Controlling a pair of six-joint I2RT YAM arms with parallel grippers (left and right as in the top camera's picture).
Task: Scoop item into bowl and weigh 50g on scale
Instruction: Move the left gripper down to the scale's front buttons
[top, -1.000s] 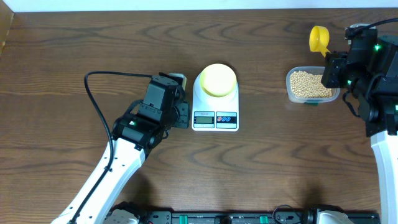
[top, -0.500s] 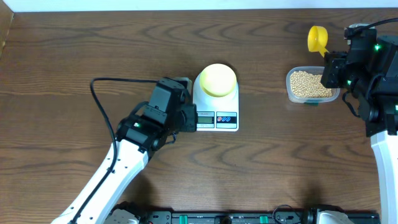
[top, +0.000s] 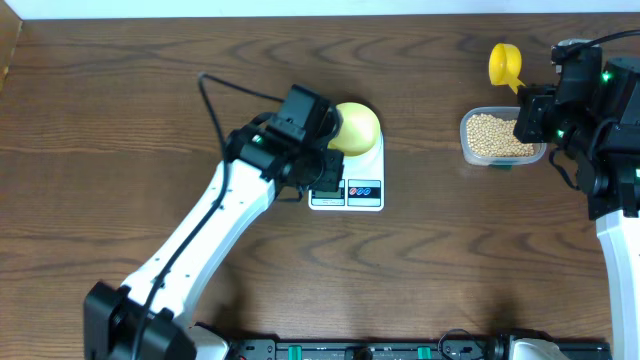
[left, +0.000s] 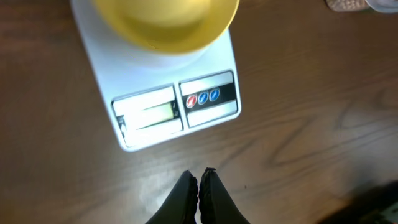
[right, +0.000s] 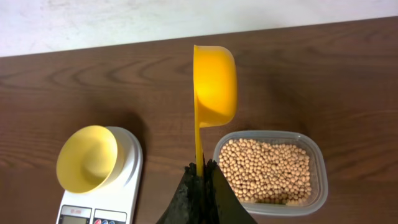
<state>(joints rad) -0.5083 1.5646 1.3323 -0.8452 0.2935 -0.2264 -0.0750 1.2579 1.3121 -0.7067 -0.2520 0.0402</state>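
The white scale (top: 362, 190) stands mid-table with the pale yellow bowl (top: 358, 124) on its top; both also show in the left wrist view, scale (left: 166, 74) and bowl (left: 166, 25), and in the right wrist view, scale (right: 124, 193) and bowl (right: 87, 158). The bowl looks empty. My left gripper (left: 199, 176) is shut and empty, hovering just in front of the scale's display (left: 148, 114). My right gripper (right: 200, 168) is shut on the handle of the bright yellow scoop (right: 214, 84), held above the clear tub (right: 268, 171) of beans (top: 497, 135).
The tub (top: 500, 160) sits at the right, near the right arm. The left arm (top: 200, 240) reaches diagonally from the front left and covers the scale's left side. The table's far edge (right: 186, 25) meets a white wall.
My left arm has swung right and forward, from beside the scale's left edge to over its front-left part. The right gripper with the scoop has barely shifted.
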